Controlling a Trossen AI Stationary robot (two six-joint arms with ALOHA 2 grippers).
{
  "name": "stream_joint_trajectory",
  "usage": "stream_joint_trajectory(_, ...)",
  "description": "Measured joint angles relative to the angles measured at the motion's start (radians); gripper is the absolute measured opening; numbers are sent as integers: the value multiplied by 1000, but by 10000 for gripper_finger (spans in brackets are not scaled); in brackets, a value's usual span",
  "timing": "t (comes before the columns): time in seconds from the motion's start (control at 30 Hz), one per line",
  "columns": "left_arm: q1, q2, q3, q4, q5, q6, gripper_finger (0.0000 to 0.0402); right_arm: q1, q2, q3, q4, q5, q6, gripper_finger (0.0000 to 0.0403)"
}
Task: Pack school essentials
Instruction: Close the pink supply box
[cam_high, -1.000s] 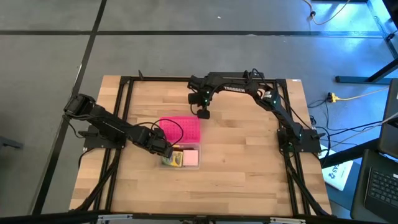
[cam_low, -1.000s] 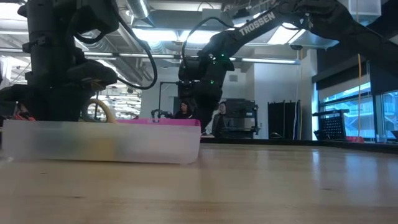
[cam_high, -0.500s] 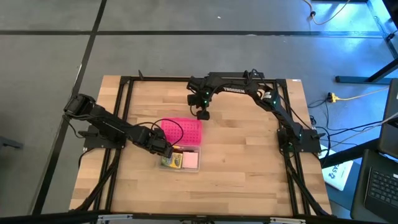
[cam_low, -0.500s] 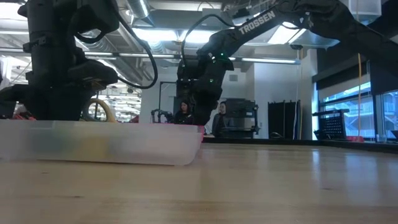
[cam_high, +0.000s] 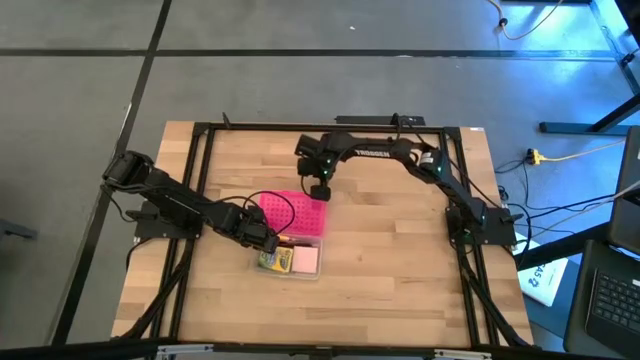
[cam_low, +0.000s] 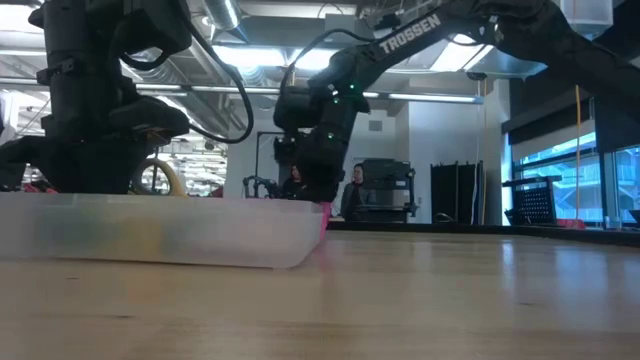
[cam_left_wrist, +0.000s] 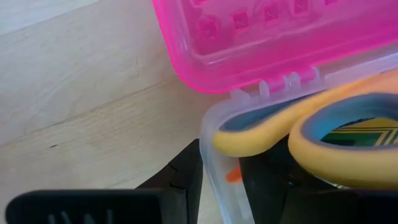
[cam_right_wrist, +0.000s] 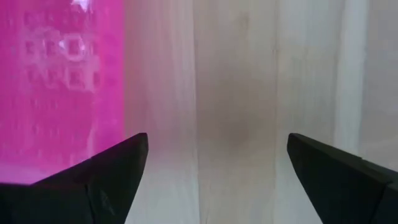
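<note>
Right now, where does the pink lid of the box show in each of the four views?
High view: pink lid at table centre, behind the clear half.
Low view: only a pink sliver at the clear half's right end.
Left wrist view: fills the upper part, hinged to the clear half holding the yellow-handled scissors.
Right wrist view: fills the left side.
Shared landmark: the clear half.

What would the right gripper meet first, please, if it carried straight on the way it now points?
Probably the bare table: the open right gripper points down at wood just beside the pink lid's edge.
</note>
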Motion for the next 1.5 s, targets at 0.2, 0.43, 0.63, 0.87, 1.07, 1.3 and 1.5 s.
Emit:
stream_joint_trajectory(0.2,0,0,0,0,0,0,98,16,-2,0,5,32,16,386)
stream_joint_trajectory(0.43,0,0,0,1,0,0,98,26,23,2,-26,33,87,386)
stream_joint_trajectory(0.63,0,0,0,0,0,0,98,38,31,5,-35,44,83,386)
stream_joint_trajectory(0.87,0,0,0,0,0,0,98,37,36,23,-53,-44,31,386)
stream_joint_trajectory(1.07,-1,0,-1,-2,4,2,98,42,43,69,-75,-102,18,386)
stream_joint_trajectory(1.3,-1,0,-1,-3,5,2,98,40,43,78,-78,-239,-3,386)
stream_joint_trajectory(1.5,-1,0,-1,-2,4,2,98,42,42,78,-78,-248,-3,386)
